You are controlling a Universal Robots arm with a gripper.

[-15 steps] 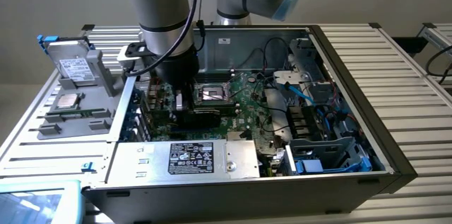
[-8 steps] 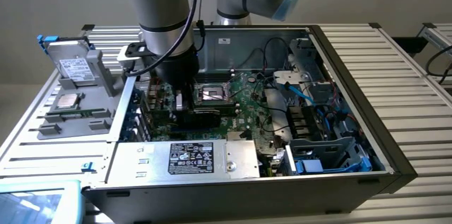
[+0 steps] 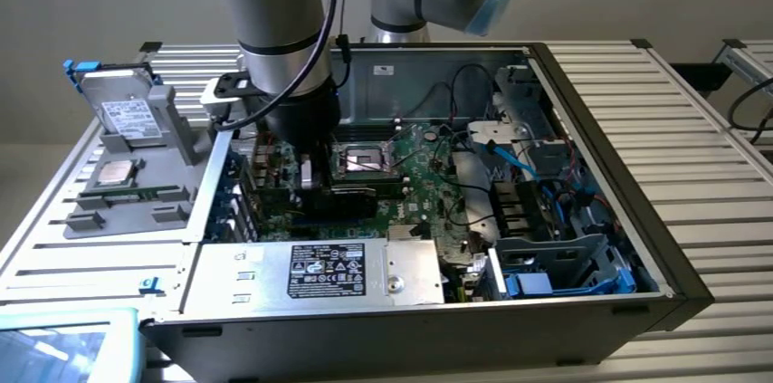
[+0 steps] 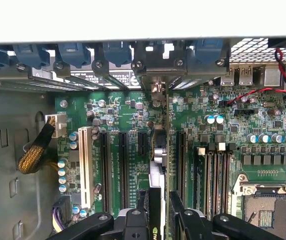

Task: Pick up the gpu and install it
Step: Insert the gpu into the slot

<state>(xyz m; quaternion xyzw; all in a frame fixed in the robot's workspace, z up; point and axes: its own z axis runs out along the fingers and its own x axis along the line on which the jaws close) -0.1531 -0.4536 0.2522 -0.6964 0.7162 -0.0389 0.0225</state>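
Down in the open computer case (image 3: 676,283), the gripper (image 4: 158,212) is pinching the gpu (image 4: 161,160), its fingers (image 4: 133,220) pressed against the card's two faces. The card stands on edge directly below the single arm (image 3: 284,30), seen nearly edge-on, its long axis running away from the fingers toward the case's rear wall, parallel to the black slots (image 4: 105,170) on the green board (image 4: 222,140). It hangs over the gap between two slots; whether it is seated, I cannot tell. Count: one card, one gripper, and at least five long slots, one white (image 4: 87,167).
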